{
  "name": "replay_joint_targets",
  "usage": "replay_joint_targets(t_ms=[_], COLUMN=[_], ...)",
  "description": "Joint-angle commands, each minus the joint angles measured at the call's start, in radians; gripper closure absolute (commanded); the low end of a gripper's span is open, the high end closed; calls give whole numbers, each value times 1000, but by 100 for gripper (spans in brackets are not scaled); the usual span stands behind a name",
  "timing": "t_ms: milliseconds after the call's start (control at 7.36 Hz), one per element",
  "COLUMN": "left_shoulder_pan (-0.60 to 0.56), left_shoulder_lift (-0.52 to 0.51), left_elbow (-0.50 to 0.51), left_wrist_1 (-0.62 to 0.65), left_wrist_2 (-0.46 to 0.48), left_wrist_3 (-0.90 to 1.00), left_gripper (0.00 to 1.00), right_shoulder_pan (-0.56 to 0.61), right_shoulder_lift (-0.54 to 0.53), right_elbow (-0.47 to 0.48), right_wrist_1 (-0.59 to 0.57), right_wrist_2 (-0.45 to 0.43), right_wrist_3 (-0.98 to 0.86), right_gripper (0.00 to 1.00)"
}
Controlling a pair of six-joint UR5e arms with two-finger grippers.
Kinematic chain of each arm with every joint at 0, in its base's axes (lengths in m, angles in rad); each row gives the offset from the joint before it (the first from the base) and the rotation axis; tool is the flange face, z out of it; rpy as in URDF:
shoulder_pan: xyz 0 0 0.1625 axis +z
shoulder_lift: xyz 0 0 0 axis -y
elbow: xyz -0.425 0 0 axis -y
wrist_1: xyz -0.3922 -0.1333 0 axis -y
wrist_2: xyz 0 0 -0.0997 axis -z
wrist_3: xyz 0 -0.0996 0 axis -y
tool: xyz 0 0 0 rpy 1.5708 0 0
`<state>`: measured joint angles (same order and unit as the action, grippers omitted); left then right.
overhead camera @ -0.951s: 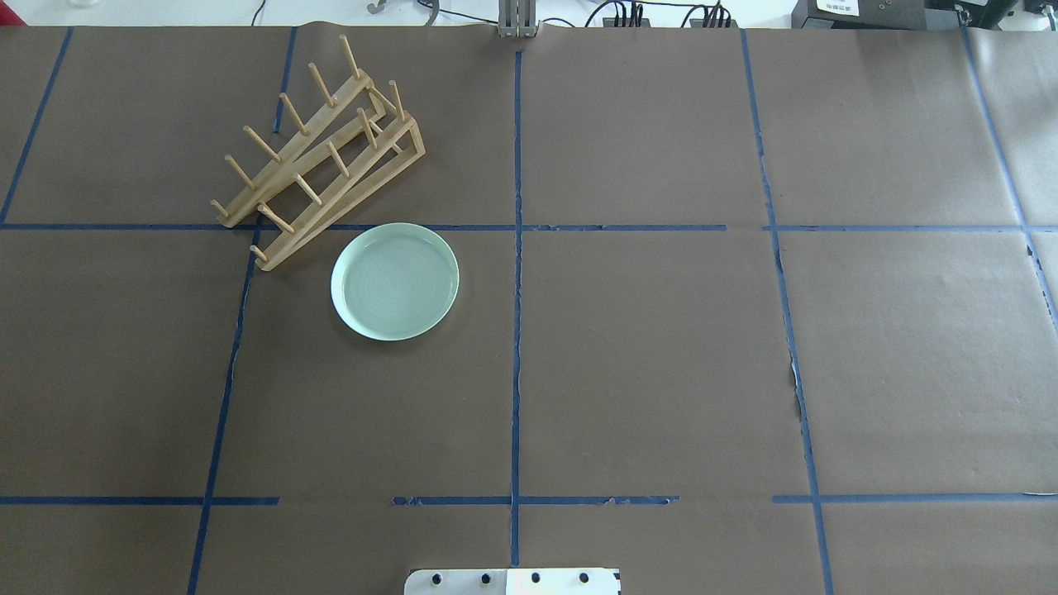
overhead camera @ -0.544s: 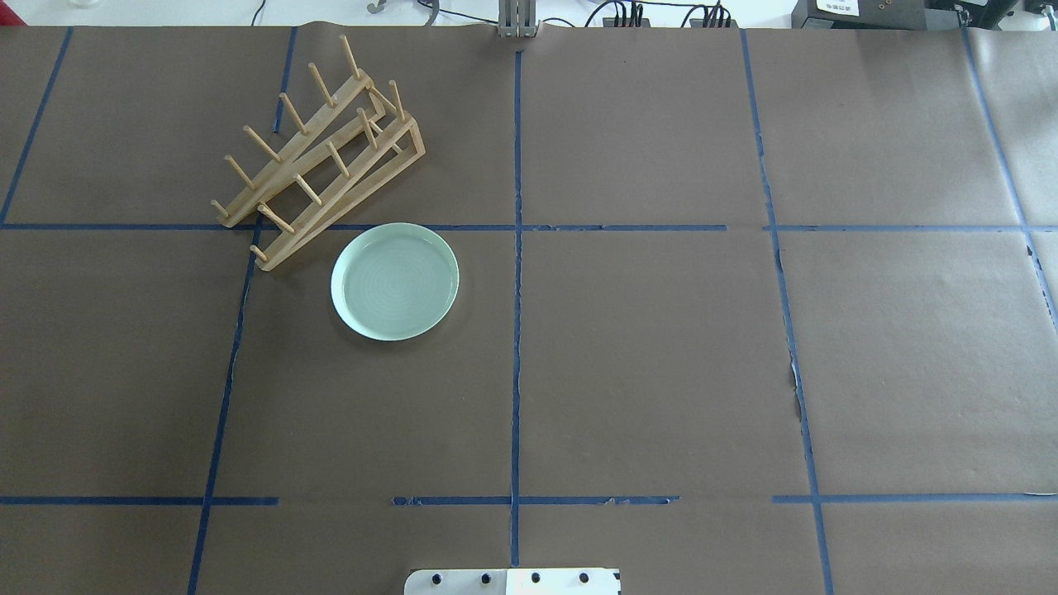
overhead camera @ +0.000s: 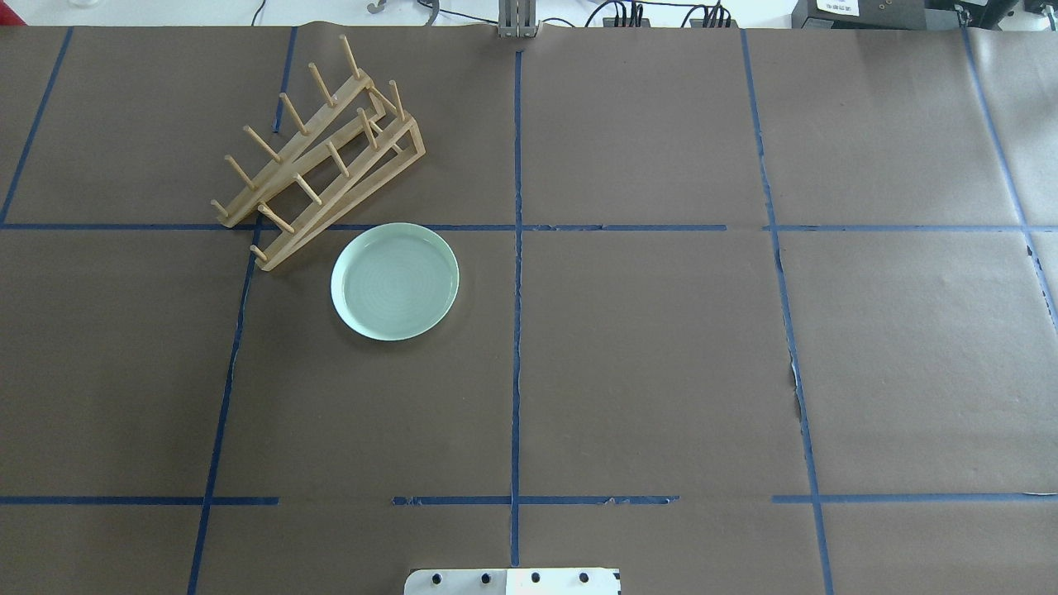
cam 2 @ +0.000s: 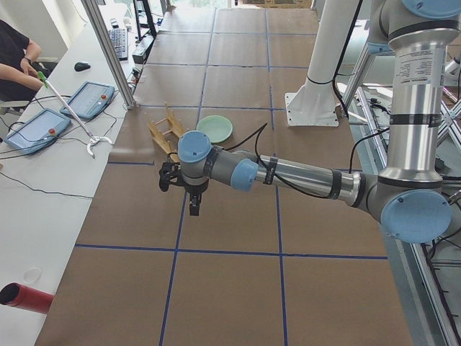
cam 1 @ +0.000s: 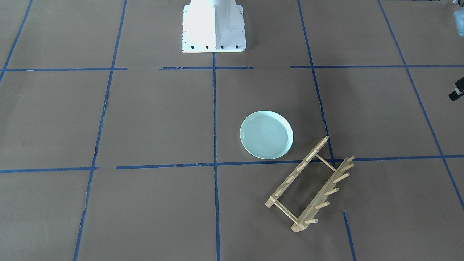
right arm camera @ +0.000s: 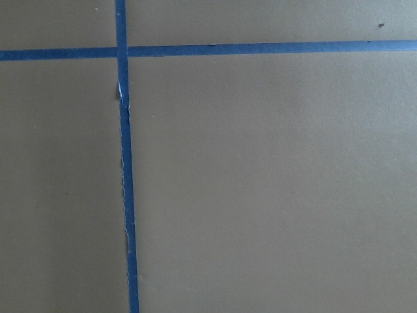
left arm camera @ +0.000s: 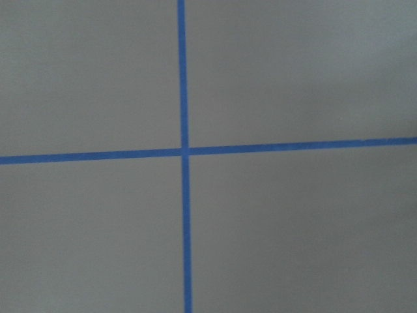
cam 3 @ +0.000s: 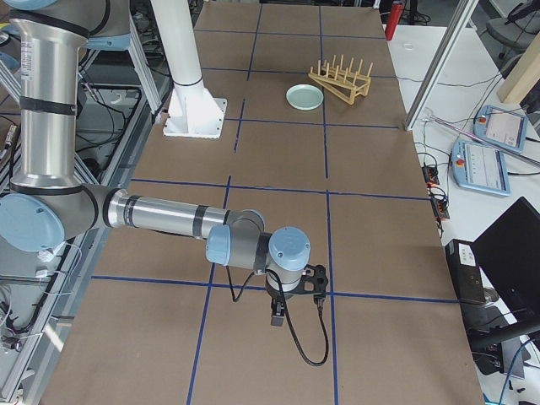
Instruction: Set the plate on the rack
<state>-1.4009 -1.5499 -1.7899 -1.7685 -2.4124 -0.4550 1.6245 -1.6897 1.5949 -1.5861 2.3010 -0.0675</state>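
The pale mint-green plate (overhead camera: pixel 395 281) lies flat on the brown paper, just in front of the light wooden rack (overhead camera: pixel 322 157), which stands empty and askew; their edges are close. Both also show in the front-facing view, plate (cam 1: pixel 266 135) and rack (cam 1: pixel 308 188). My left gripper (cam 2: pixel 193 205) hangs over the table's left end, well away from the plate (cam 2: pixel 215 129). My right gripper (cam 3: pixel 277 316) hangs over the table's right end, far from the plate (cam 3: pixel 304 97). I cannot tell whether either is open or shut. Both wrist views show only paper and blue tape.
Blue tape lines (overhead camera: pixel 517 248) grid the brown paper. The white robot base (cam 1: pixel 214 29) stands at the near middle edge. Two tablets (cam 2: pixel 90 99) and an operator's arm (cam 2: pixel 14 61) are at the side bench, beside an aluminium post (cam 2: pixel 108 50).
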Motion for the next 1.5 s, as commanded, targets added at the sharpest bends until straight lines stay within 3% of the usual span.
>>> replay_joint_targets(t_ms=[0,136,408,544,680,816,1087,1223,1359], left_shoulder_pan=[127,192,395,504,604,679,750,766,793], left_shoulder_lift=[-47,-106,-301,-405,-529,-652,-770,-853,-895], left_elbow=[-61,-68,-63,-51,-14,54,198,318,375], left_wrist_1=[-52,-49,-13,100,229,316,317,313,311], left_wrist_2=[7,9,103,127,233,298,314,376,435], left_wrist_3=[-244,-371,-722,-802,-807,-832,-912,-910,-903], left_gripper=[0,0,0,0,0,0,0,0,1], right_shoulder_pan=[0,0,0,0,0,0,0,0,0], right_shoulder_lift=[-1,1,1,1,1,-1,-1,1,1], right_elbow=[0,0,0,0,0,0,0,0,0], right_wrist_1=[0,0,0,0,0,0,0,0,0], right_wrist_2=[0,0,0,0,0,0,0,0,0], right_wrist_3=[0,0,0,0,0,0,0,0,0], right_gripper=[0,0,0,0,0,0,0,0,0])
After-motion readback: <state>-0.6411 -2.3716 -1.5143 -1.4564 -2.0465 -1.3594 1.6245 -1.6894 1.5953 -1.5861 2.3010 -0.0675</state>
